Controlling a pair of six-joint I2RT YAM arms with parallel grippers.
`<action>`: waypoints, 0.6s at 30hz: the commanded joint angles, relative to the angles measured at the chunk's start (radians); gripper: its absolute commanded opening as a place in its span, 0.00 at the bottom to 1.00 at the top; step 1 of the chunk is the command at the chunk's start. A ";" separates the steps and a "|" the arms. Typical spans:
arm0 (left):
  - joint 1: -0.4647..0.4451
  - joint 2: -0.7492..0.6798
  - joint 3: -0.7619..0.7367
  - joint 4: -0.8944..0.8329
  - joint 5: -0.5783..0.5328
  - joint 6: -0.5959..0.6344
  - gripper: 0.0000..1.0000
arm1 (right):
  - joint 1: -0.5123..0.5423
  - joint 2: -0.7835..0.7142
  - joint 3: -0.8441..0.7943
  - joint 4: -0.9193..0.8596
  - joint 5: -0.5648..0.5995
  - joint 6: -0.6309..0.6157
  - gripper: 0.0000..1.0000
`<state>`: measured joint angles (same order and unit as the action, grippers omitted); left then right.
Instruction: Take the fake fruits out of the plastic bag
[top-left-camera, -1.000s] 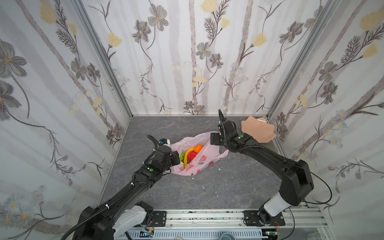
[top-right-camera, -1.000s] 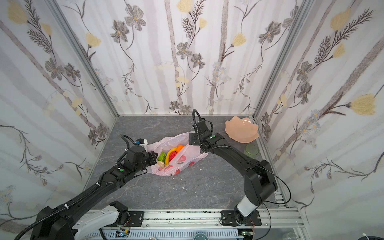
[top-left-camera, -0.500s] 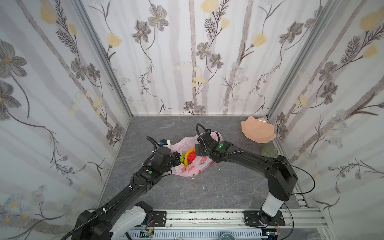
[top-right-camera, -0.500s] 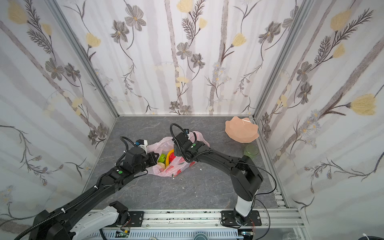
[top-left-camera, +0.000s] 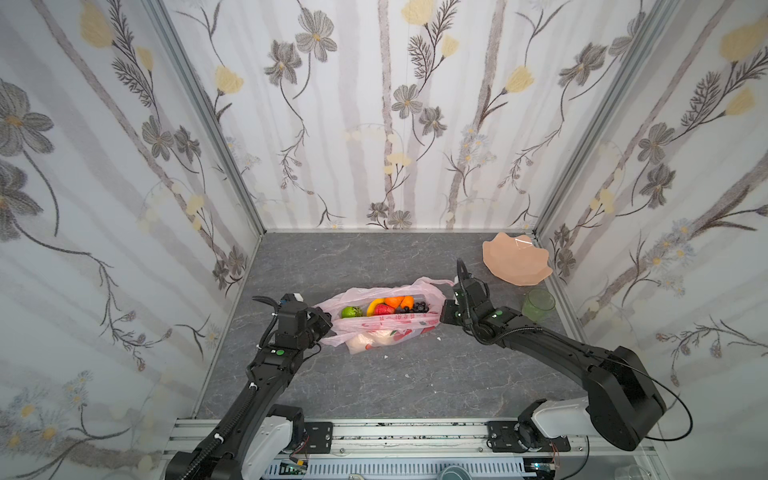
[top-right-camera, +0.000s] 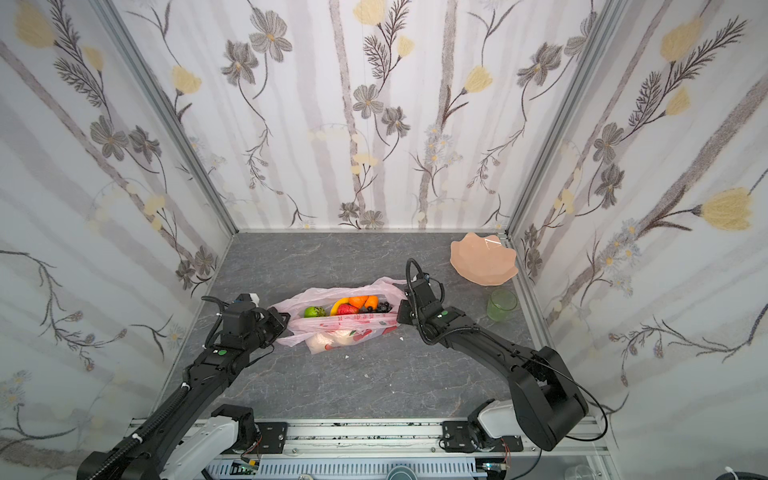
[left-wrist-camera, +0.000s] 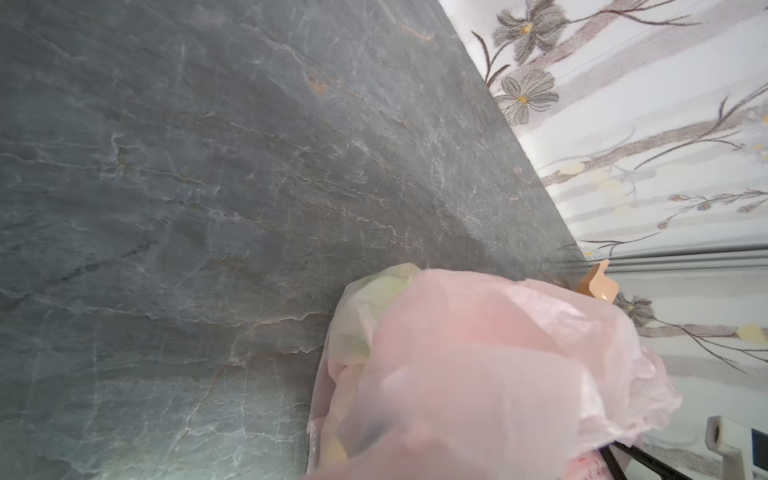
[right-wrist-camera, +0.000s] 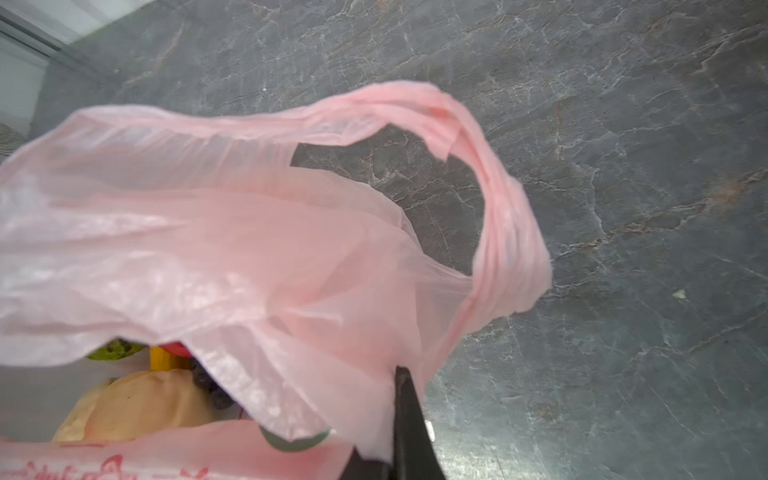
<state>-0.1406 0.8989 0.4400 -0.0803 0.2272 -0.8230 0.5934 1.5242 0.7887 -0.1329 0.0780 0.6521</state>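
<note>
The pink plastic bag (top-left-camera: 386, 322) (top-right-camera: 345, 322) lies mid-table, pulled wide between both grippers. In its open mouth sit the fake fruits: a green one (top-left-camera: 351, 311), a banana (top-left-camera: 374, 306), a red one (top-left-camera: 384, 310), oranges (top-left-camera: 399, 301) and grapes (top-left-camera: 417, 307). Pale ones (top-left-camera: 370, 340) show through the film. My left gripper (top-left-camera: 326, 322) is shut on the bag's left edge; in the left wrist view the bag (left-wrist-camera: 478, 365) hides its jaws. My right gripper (top-left-camera: 442, 312) (right-wrist-camera: 392, 399) is shut on the right rim below the loose handle (right-wrist-camera: 507, 232).
A peach scalloped plate (top-left-camera: 516, 259) leans in the far right corner. A green translucent cup (top-left-camera: 538, 303) stands in front of it by the right wall, close to my right arm. Small white crumbs (top-left-camera: 385, 356) lie near the bag.
My right gripper came down from near the plate, reached over the bag, then shut on its right rim and pulled right. The bag's mouth now gapes wider. The left gripper kept its hold.
</note>
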 joint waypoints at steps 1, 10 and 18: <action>0.017 0.014 -0.004 0.014 0.031 0.002 0.00 | -0.008 -0.005 -0.014 0.090 -0.027 -0.021 0.00; -0.226 -0.038 0.165 -0.303 -0.291 0.114 0.45 | 0.048 -0.011 0.027 0.052 0.028 -0.050 0.00; -0.529 0.079 0.425 -0.605 -0.662 0.174 0.68 | 0.108 -0.012 0.085 0.001 0.104 -0.096 0.00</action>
<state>-0.6022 0.9138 0.7860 -0.5331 -0.2272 -0.6933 0.6895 1.5127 0.8539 -0.1173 0.1322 0.5835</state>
